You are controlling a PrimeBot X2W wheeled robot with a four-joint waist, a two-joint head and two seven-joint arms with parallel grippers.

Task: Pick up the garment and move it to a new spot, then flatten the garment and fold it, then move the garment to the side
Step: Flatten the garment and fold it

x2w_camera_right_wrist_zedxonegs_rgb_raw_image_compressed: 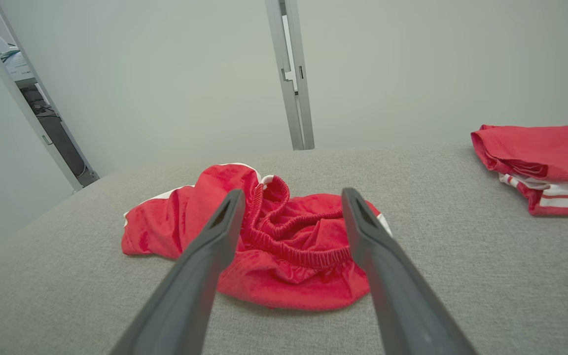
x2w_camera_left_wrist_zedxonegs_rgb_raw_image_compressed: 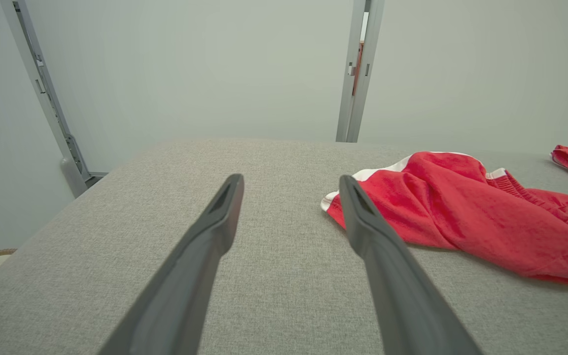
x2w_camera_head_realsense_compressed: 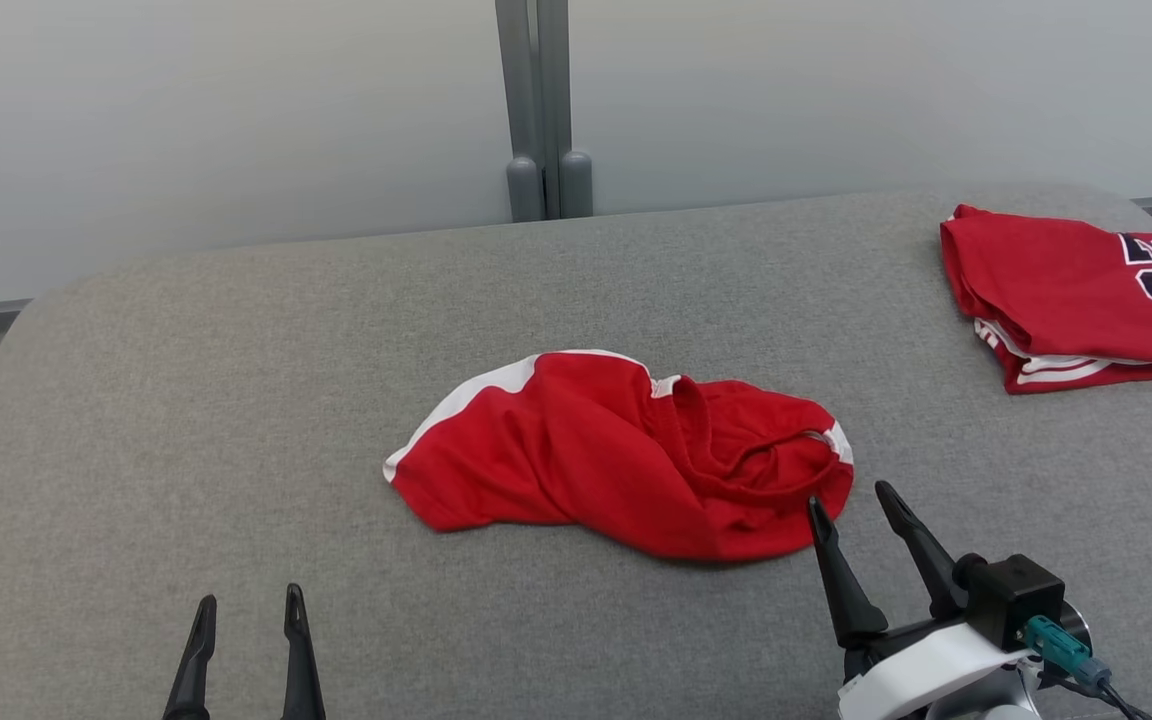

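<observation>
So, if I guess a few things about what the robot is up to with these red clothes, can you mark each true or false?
1. A crumpled red garment lies in the middle of the grey surface. True.
2. The right hand is clamped on that garment. False: its fingers are spread open at the garment's near edge and grip nothing.
3. A folded red garment lies at the far right. True.
4. The left hand is holding the folded red garment. False: it is open and empty at the lower left, apart from both garments.
</observation>
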